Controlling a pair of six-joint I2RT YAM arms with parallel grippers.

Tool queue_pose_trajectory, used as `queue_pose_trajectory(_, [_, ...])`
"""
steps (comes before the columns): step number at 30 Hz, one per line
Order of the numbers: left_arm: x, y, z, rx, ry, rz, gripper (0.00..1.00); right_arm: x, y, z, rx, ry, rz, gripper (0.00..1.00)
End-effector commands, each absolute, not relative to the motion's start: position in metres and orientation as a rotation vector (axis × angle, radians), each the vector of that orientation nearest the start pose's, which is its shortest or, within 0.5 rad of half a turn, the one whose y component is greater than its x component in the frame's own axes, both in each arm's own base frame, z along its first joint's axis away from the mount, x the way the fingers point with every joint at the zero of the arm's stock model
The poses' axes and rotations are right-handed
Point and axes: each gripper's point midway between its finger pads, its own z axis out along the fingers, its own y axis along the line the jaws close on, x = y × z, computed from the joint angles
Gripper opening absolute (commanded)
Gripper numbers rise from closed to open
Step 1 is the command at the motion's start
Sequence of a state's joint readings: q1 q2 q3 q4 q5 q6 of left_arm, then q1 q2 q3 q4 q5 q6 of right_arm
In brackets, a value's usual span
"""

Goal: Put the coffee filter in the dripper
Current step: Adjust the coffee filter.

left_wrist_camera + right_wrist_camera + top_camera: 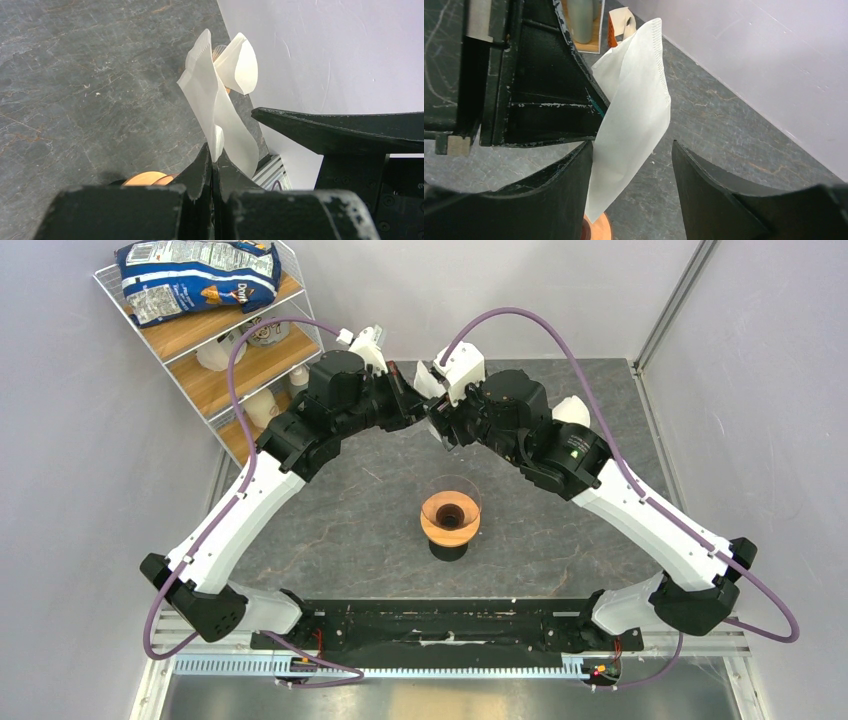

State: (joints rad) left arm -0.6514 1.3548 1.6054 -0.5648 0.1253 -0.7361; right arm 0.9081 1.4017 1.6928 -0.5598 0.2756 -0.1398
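Note:
My left gripper [214, 150] is shut on the lower edge of the coffee filter [220, 100], a cream-white paper cone standing up from its fingertips, partly spread at the top. My right gripper [632, 145] is open around the same coffee filter [634, 115]; the paper lies against its left finger, well apart from the right one. Both grippers meet in the air at the back of the table, left gripper [415, 400] facing right gripper [440, 420]. The dripper [432, 525], clear glass with a wooden collar, stands on a black base at the table's middle, nearer the arm bases than both grippers.
A wire shelf [215, 350] at the back left holds a blue chip bag [195, 275] and pale cups. Grey walls close off the back and right sides. The dark stone table [350, 510] surrounds the dripper.

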Motion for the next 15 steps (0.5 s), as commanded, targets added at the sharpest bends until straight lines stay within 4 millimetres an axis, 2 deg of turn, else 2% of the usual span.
queue_pose_trajectory(1, [0.295, -0.291, 0.403, -0.017, 1.973, -1.095, 0.02, 0.3, 0.286, 0.421, -0.686, 1.613, 0.256, 0.65])
queue_pose_trajectory(10, [0.299, -0.292, 0.403, -0.057, 1.989, -1.09, 0.02, 0.32, 0.276, 0.427, -0.658, 1.546, 0.063, 0.5])
queue_pose_trajectory(15, [0.302, -0.291, 0.402, -0.066, 1.993, -1.068, 0.02, 0.329, 0.272, 0.429, -0.612, 1.548, 0.005, 0.49])
